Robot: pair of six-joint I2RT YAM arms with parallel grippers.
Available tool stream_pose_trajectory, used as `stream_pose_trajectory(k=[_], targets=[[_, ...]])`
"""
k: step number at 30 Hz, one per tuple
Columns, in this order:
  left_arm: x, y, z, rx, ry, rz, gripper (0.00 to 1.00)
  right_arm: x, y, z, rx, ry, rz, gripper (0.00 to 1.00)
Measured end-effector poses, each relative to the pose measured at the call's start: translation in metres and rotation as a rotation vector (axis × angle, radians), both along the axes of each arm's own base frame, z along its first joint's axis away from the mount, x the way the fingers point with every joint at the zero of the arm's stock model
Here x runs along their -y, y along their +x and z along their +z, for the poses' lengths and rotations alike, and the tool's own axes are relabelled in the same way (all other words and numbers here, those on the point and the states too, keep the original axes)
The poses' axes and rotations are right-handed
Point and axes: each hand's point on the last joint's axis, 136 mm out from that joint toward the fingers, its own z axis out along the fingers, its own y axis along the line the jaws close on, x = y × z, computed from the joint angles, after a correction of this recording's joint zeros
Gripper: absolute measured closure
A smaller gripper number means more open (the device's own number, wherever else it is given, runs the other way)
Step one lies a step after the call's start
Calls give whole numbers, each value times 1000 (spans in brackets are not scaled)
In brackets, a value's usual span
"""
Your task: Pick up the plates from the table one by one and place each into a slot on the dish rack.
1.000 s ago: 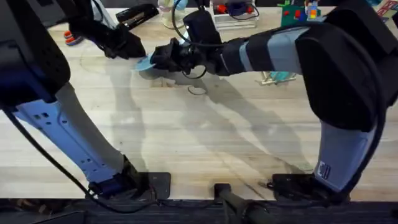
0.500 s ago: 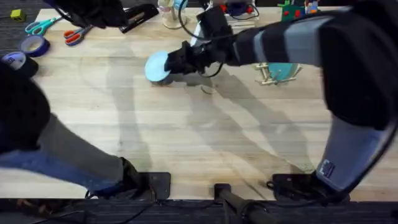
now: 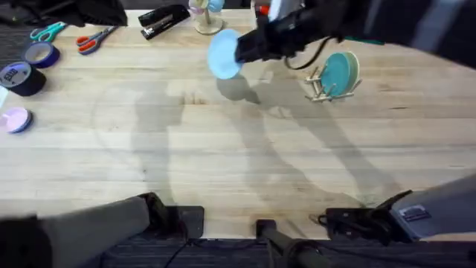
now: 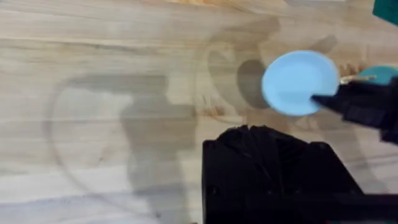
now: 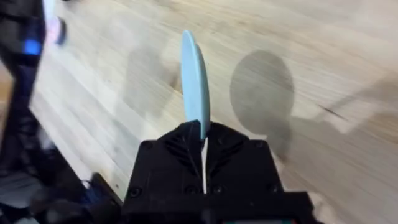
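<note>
The light blue plate (image 3: 222,53) is pinched edge-on by the right gripper (image 3: 245,50) above the table (image 3: 223,164); the teal plate (image 3: 342,73) is slotted upright in the dish rack (image 3: 321,88). The left gripper's (image 4: 273,180) fingers are shut.

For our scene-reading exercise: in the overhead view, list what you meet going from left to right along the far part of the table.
Purple tape roll → green-handled scissors → orange-handled scissors → black stapler → light blue plate held by the right end effector → teal plate standing in the dish rack.
</note>
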Motion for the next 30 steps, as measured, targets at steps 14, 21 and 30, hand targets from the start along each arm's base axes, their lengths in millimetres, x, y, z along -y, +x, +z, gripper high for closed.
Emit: stream_pose_trajectory(k=[14,21,30], targets=[[22,-77,29,37,74,-71,960,110,-58,71,165,-252,-37,972],[22,-79,30,37,79,-73,961,161,-84,74,180,-451,-90,973],[26,-87,23,-8,69,-107,960,198,-85,77,221,-634,-170,972]])
